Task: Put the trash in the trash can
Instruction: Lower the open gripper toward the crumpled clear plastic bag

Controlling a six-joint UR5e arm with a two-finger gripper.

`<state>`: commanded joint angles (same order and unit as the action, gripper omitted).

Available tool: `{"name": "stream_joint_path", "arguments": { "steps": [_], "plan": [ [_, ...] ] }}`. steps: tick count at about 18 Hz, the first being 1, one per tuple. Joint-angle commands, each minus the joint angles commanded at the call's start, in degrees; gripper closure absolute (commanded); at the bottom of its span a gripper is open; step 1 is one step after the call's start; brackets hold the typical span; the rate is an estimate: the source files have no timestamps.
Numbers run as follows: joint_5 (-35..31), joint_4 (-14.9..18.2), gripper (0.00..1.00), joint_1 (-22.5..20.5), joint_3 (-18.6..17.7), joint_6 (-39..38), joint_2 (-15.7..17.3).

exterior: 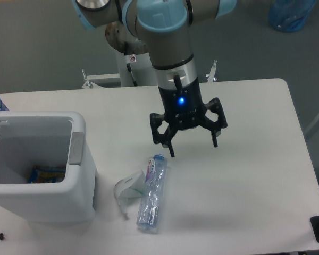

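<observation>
One fixed camera views the bench (244,180) from a high position at its front edge, angled downward toward the arm's base and the grey floor (42,48) beyond.

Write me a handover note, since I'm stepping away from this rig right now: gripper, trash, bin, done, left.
Gripper: open, empty, hanging above the white table, up and right of the trash.
Slim clear plastic bottle with blue-and-red label: lying on the table, right of the bin.
Small thin transparent cup-like piece: on the table against the bottle's left side.
White boxy plastic trash can: at the table's left, with something colourful already at the bottom.
Done: neither clear item binned.
Left: pick up and drop both.
</observation>
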<state>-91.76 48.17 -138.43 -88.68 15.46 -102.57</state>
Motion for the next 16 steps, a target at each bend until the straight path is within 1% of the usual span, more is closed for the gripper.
{"name": "stream_joint_path", "arguments": {
  "steps": [3,7,9,11,13,16],
  "plan": [
    [0.62,0.26,0.0,0.09,-1.05,7.98,-0.7],
    [3.42,0.26,0.0,0.09,-5.17,20.81,-0.97],
    [4.74,0.26,0.0,0.09,-6.41,26.09,-1.06],
    [5.28,0.17,0.0,0.09,-7.55,31.1,-2.19],
    [5.36,0.17,0.0,0.09,-8.0,33.05,-3.69],
    [6.06,0.09,0.0,0.96,-8.09,33.14,-5.53]
  ]
}}
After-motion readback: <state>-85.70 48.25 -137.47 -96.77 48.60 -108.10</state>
